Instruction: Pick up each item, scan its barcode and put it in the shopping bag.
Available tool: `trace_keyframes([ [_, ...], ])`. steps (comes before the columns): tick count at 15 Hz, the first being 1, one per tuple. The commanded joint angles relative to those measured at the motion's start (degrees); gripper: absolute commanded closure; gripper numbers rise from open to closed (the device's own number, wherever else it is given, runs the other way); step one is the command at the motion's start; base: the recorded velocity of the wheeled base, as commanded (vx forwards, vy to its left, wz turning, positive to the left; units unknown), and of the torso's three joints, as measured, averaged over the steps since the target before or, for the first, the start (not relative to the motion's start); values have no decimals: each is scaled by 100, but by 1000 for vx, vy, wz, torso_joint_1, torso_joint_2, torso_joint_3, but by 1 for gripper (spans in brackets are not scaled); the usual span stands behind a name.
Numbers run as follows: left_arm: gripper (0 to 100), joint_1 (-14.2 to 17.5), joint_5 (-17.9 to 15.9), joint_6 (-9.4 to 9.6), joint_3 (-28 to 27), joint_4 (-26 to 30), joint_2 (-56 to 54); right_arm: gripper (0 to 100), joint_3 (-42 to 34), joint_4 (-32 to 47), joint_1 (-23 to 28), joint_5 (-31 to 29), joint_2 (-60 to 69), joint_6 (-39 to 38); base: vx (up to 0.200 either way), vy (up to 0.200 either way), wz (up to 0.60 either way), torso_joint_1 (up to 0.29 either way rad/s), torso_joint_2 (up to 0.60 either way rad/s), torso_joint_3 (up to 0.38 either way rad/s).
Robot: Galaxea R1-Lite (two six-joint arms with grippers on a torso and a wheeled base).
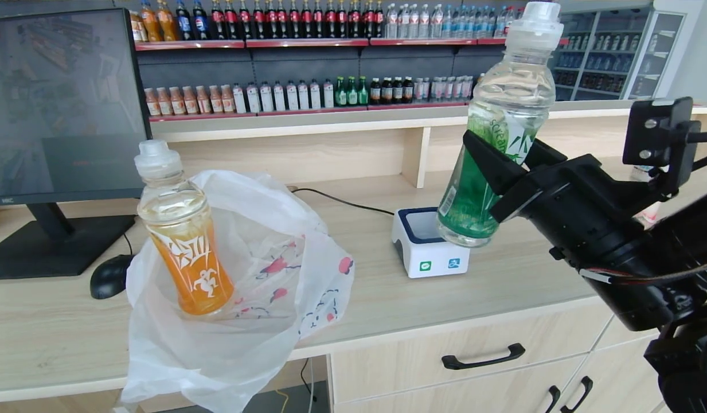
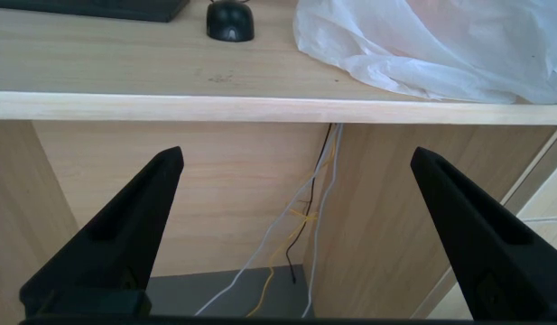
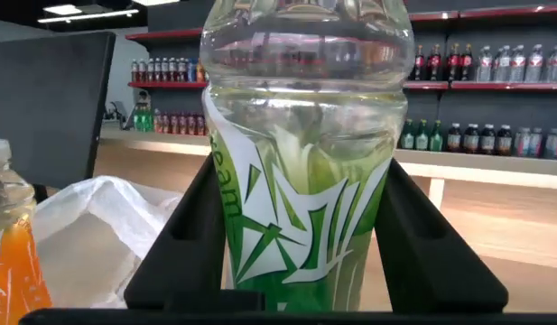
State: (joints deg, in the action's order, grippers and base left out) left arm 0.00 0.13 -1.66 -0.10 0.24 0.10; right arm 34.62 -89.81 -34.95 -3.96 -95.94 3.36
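Bag (image 1: 307,275) on the bench (image 1: 502,275) holds the orange bottle (image 1: 184,241), so you have one item done. The fingers of your right gripper (image 1: 505,154) squeeze the green bottle (image 1: 496,115) right over the scanner (image 1: 428,255); it is not in the bag yet. Your left gripper (image 2: 296,162) is wide open, holding nothing.

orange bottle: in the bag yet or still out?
In. The orange bottle stands roughly upright inside the open shopping bag on the counter, with the plastic rising around its lower half.
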Motion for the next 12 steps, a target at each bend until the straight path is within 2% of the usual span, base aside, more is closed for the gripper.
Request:
trace_keyframes([
  [1, 0, 0, 4, -1, 1, 2, -1, 100, -131, -19, 15, -17, -12, -11, 0, 0, 0, 0, 0, 0],
  [6, 0, 0, 4, -1, 1, 2, -1, 100, -193, -19, 50, -96, -109, -222, 0, 0, 0, 0, 0, 0],
  [8, 0, 0, 4, -1, 1, 2, -1, 100, -280, -19, 59, -87, -92, -407, -200, 0, 0, 5, 7, 2],
  [12, 0, 0, 4, 16, 1, 2, -1, 100, -316, -19, 59, -87, -83, -424, 0, 0, 0, 0, 0, 0],
])
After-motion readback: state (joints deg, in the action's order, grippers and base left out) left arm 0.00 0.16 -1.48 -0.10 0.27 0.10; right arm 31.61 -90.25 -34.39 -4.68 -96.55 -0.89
